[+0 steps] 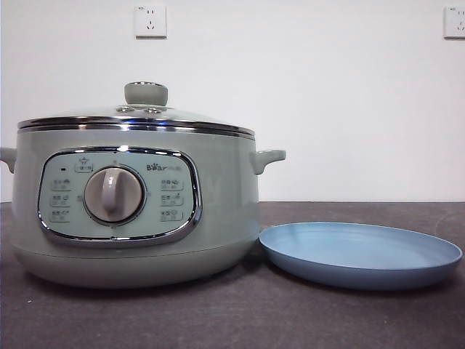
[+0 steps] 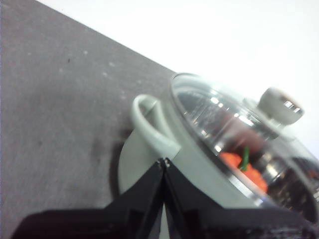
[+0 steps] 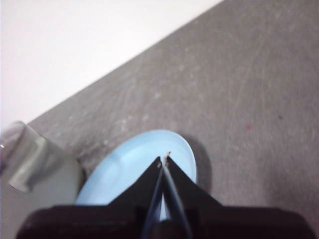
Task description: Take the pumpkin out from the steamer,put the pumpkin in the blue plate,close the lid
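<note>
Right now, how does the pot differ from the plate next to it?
The pot is tall, deep and pale green; the plate is shallow, flat and light blue. The pot is covered by a glass lid with a knob, while the plate lies open. Through the lid, the left wrist view shows a pumpkin inside the pot; nothing lies on the plate. Both are round and sit on the same dark table.

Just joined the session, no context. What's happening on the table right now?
Nothing is being handled yet. The pale sage-green round steamer sits with its domed glass lid on; the small orange toy pumpkin shows inside through the glass. The shallow light-blue plate beside it holds nothing. The left gripper hangs shut near the steamer's side handle, the right gripper hangs shut short of the plate, pointing toward it.
</note>
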You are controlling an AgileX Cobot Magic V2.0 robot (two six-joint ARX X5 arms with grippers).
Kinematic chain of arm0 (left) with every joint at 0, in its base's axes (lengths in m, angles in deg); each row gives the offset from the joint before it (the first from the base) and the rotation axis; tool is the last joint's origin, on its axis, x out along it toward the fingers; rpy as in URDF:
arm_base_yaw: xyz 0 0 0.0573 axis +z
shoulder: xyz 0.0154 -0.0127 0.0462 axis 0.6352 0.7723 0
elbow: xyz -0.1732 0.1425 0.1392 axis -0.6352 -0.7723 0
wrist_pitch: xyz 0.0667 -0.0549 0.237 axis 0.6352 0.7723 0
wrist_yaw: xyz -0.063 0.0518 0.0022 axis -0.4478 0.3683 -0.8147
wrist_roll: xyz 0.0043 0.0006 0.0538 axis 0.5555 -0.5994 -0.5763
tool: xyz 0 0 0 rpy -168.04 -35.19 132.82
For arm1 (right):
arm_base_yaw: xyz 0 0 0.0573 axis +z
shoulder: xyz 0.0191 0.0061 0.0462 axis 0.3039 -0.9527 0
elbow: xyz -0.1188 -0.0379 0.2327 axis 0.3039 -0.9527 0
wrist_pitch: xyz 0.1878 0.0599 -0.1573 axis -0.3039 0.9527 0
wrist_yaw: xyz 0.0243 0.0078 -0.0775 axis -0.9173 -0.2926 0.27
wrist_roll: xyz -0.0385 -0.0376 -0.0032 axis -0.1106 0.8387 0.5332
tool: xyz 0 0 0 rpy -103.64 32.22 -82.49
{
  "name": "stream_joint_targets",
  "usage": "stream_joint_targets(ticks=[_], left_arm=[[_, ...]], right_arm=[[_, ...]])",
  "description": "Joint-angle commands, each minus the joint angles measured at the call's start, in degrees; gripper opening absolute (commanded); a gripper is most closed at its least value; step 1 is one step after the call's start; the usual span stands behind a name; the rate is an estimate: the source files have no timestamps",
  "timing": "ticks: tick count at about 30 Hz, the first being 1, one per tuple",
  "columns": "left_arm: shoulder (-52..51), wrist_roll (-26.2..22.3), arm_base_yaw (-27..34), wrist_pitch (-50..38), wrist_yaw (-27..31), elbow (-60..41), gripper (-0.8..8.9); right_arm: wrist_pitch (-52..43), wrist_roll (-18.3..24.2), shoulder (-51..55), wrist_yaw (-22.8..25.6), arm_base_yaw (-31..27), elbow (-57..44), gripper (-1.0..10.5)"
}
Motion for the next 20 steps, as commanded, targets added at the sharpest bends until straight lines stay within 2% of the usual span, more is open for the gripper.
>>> stream_joint_targets(ticks=[1, 11, 14, 20], left_arm=[[0.63, -0.15, 0.09, 0.96, 0.79, 3.98, -0.07], [14.34, -7.67, 0.07, 4.17, 0.37, 17.7, -0.08], [19.63, -11.89, 0.07, 5.62, -2.29, 22.27, -0.08], [29.27, -19.37, 0.07, 8.41, -9.77, 31.04, -0.08]], right_arm=[[0.33, 0.79, -0.96, -0.07, 0.04, 3.89, -0.1], [3.56, 7.13, -12.48, -0.09, 0.04, 19.17, -0.1], [3.85, 9.68, -17.18, -0.31, 0.04, 23.82, -0.1], [6.12, 16.39, -26.95, -4.66, 0.04, 32.63, 0.0]])
